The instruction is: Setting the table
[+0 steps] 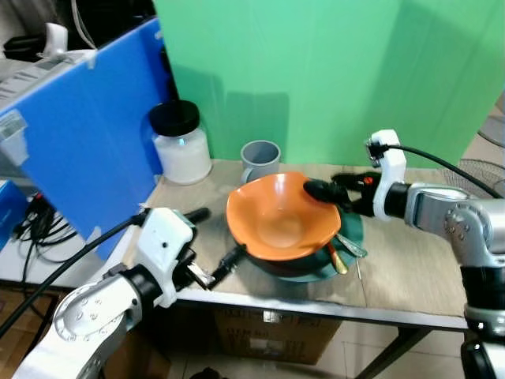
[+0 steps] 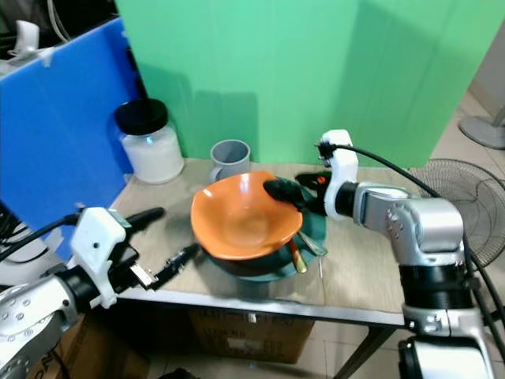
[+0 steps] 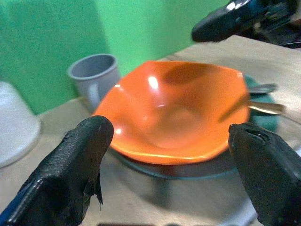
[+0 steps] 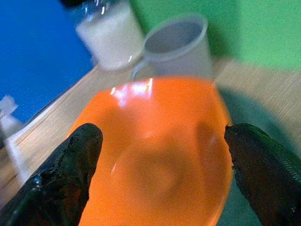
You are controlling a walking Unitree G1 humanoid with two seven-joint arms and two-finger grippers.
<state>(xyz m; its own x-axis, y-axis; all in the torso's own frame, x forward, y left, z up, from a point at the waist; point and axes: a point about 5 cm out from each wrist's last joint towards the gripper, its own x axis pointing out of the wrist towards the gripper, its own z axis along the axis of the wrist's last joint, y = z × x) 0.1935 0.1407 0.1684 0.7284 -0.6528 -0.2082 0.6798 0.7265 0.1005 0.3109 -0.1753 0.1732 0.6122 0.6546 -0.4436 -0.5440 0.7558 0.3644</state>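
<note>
Under the orange bowl (image 1: 282,216), a green plate (image 1: 350,230) is mostly hidden; both grippers spread, unladen.

A makeshift test corner in an office or lab, not a lived-in kitchen: a green backdrop (image 1: 331,71) fills the upper frame, a blue partition (image 1: 87,134) stands at left with cables (image 1: 31,221) beneath, a cardboard box (image 1: 268,335) sits under the table (image 1: 410,276), and a fan (image 2: 465,197) stands at right.
</note>
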